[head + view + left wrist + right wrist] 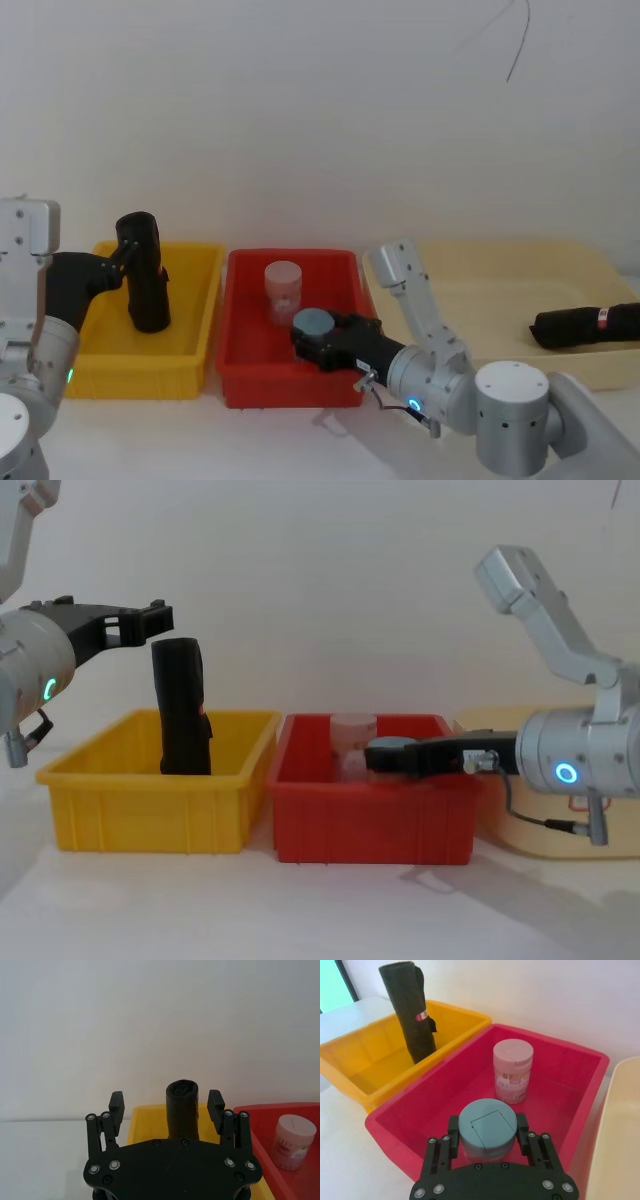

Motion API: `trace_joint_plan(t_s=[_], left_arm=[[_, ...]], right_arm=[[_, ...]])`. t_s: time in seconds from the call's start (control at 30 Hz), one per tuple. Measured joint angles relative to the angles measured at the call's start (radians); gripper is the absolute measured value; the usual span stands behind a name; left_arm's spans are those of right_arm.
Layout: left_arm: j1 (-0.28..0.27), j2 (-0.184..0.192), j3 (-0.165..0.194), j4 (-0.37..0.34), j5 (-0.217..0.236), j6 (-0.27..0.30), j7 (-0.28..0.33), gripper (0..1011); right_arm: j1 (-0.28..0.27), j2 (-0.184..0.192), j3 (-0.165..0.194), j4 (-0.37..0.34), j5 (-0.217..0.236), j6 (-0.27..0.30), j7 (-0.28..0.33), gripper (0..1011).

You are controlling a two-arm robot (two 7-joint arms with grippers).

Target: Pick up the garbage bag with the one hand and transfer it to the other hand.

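White wall and white tabletop [280, 440] back a row of three bins. Garbage bag [145, 272]: tall black roll, standing upright with a slight lean in the yellow bin [190, 370], its top rising well above the bin's rim; a small red-and-white label shows on its side in the right wrist view [422, 1016]. Left gripper [166, 1106]: black, on a silver arm with a green glowing ring, poised at the roll's upper end; jaws spread wide, one finger to either side of the roll's top, with a gap visible on both sides in the left wrist view, so the roll is not clamped. In the chest view the same gripper [135, 620] sits level with the top of the bag [180, 705]. Red bin [250, 385]: placed just beside the yellow one, at the middle of the row. It contains a pale pink lidded jar [512, 1071], upright toward the back, and a container with a blue-grey lid [487, 1126] nearer the front. Right gripper [487, 1132]: black, on the second silver arm carrying a blue ring light and a cable, reaching low into the red bin; its jaws are closed narrowly against the sides of the blue-grey-lidded container. Cream tray [500, 300]: at the robot's right of the row, holding a second black roll [585, 325] lying on its side, well apart from both grippers.
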Motion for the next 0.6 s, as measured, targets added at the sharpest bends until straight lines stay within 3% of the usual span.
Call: trace_joint_plan(t_s=[0.37,0.6], left_arm=[[0.0,0.0,0.0,0.0,0.0,0.0,0.0,1001],[0.0,0.0,0.0,0.0,0.0,0.0,0.0,1001]], right_arm=[[0.006,0.008,0.018,-0.055,0.012,0.001,-0.005,648],[0.016,0.02,0.05,-0.121,0.028,-0.008,-0.022,647]])
